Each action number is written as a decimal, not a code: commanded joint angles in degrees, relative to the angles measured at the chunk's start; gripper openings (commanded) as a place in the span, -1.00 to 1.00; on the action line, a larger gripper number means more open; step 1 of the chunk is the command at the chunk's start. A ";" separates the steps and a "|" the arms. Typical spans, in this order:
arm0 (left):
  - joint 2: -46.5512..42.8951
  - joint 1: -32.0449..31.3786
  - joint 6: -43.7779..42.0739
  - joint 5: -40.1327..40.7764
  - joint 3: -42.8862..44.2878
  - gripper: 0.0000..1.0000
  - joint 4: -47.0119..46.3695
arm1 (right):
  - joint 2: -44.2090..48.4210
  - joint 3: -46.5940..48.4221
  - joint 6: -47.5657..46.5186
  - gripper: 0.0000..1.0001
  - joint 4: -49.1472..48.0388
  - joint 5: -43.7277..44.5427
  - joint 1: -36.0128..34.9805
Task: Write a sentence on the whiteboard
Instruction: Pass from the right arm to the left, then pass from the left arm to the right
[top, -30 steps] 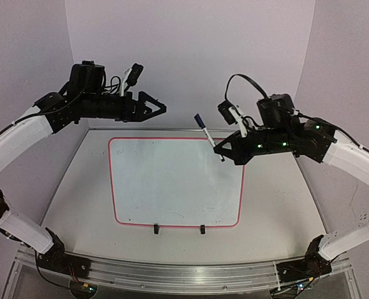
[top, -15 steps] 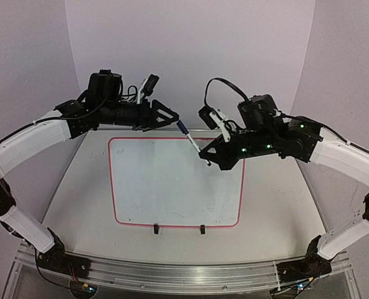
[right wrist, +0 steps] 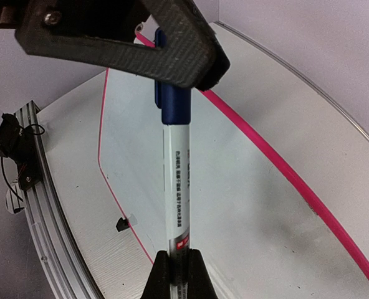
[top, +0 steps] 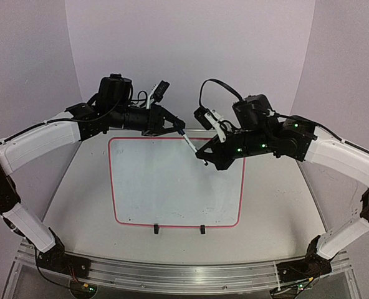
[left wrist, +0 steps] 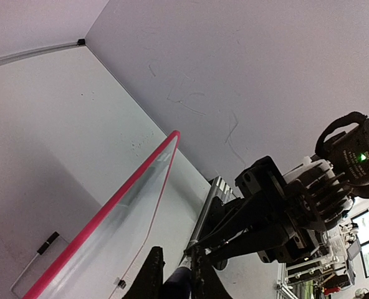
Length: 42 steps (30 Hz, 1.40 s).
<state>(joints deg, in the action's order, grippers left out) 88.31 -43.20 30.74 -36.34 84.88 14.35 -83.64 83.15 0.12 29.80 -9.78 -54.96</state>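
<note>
One whiteboard (top: 172,180) is being counted on one table (top: 272,205), and two black clip feet (top: 156,228) are being counted at its near edge. One marker (top: 191,143) is being counted, with one blue cap (right wrist: 175,103). Two arms are being counted, the left arm (top: 41,138) and the right arm (top: 343,156), and two grippers, the left gripper (top: 180,127) and the right gripper (top: 204,157).

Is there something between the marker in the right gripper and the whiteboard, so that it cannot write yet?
Yes. The blue cap covers the tip of the marker, and the left gripper is clamped on it. The right gripper holds the other end. The whiteboard below is bare.
</note>
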 commanded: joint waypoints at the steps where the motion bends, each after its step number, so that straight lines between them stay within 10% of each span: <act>1: 0.46 -0.35 0.77 -1.40 0.20 -0.93 -3.56 | 0.02 1.78 -1.94 -1.00 -1.13 1.36 -0.32; 6: -0.76 -0.29 1.22 0.03 -1.23 -1.00 -4.93 | 0.87 0.63 -0.98 -0.98 -2.53 3.75 -0.35; 9: -3.52 -0.22 3.14 3.80 -3.69 -1.00 -9.55 | 3.99 -3.86 3.73 0.17 -10.11 5.56 -0.33; 14: -6.71 -0.21 7.24 6.33 -6.49 -1.00 -19.82 | 9.45 -11.02 10.70 0.77 -24.27 3.89 -0.30; 28: -8.51 -0.21 21.04 0.92 -12.79 -1.00 -47.37 | 12.39 -20.05 26.44 0.63 -51.74 -0.04 2.07; 42: -8.77 -0.22 23.03 1.11 -14.22 -1.00 -49.62 | 7.16 -18.83 35.10 0.13 -66.48 -11.50 3.89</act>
<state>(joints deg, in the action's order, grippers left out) 81.41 -43.46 52.86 -34.52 70.74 -31.62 -75.31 61.87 32.53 -31.46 -17.61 -51.09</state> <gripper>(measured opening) 0.085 0.574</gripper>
